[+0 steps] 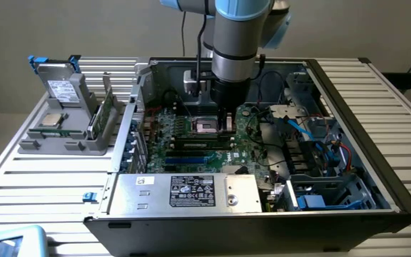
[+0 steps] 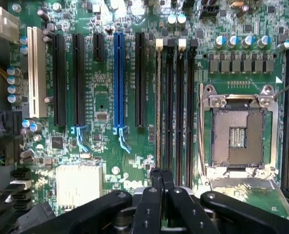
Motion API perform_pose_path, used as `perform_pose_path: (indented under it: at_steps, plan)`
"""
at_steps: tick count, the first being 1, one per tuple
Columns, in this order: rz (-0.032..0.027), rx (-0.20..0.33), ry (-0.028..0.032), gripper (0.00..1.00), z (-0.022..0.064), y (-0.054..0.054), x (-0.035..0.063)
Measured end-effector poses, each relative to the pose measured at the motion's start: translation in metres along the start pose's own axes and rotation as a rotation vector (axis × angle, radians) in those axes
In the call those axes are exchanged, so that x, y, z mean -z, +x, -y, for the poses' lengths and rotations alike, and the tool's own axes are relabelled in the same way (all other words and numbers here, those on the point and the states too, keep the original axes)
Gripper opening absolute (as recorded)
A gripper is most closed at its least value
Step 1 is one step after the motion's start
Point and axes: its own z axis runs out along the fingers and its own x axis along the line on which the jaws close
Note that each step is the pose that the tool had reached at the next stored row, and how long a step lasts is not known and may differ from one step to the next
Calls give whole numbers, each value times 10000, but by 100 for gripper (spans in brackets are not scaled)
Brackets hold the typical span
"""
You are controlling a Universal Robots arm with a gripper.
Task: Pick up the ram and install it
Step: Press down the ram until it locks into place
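While over ram (image 2: 158, 107), claw (image 2: 162, 176) seemingly closed.

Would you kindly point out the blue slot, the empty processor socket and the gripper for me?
blue slot (image 2: 118, 78), wrist view, middle of its length.
processor socket (image 2: 237, 136), wrist view, centre of the open socket.
gripper (image 2: 162, 175), wrist view, between the fingertips above the memory slots.

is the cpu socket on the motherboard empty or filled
Empty: in the wrist view the CPU socket shows bare contacts inside its metal frame, with no processor seated in it.
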Motion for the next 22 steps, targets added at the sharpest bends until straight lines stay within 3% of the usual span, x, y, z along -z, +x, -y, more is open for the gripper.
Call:
perform_pose_path:
  at_steps: [3,11,16,19,22]
  plan:
    - [-6,2,-2,11,-80,10,84]
    - [-6,-1,50,11,-392,18,77]
    - [-4,-5,168,11,-457,16,22]
    - [-4,-7,189,11,-511,16,10]
    - [-3,-5,210,11,-513,15,-10]
